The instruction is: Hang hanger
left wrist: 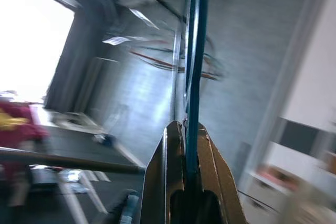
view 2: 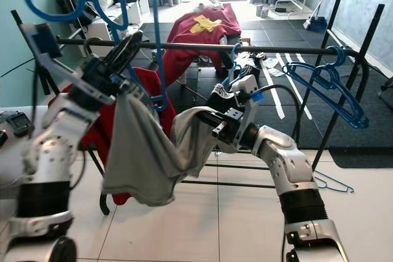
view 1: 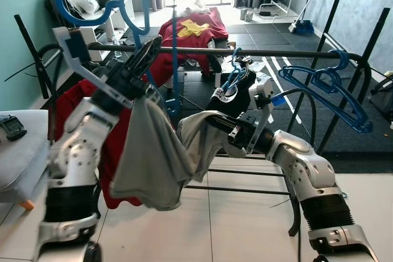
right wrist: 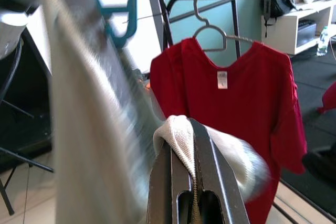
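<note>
Both claws are busy: left claw (view 1: 142,54) pinches the blue hanger (view 1: 110,4), right claw (right wrist: 195,148) clamps the grey shirt (view 1: 150,157). Step in hand: carrying; next, hook it over the rail (view 1: 288,54) just beyond the left claw

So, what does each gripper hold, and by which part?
Left gripper clamps the blue hanger at its thin bar; right gripper pinches the grey garment by its edge.

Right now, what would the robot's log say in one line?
step: hanging | left gripper shut on blue hanger, raised by rack rail | right gripper shut on grey garment | not yet hung
</note>
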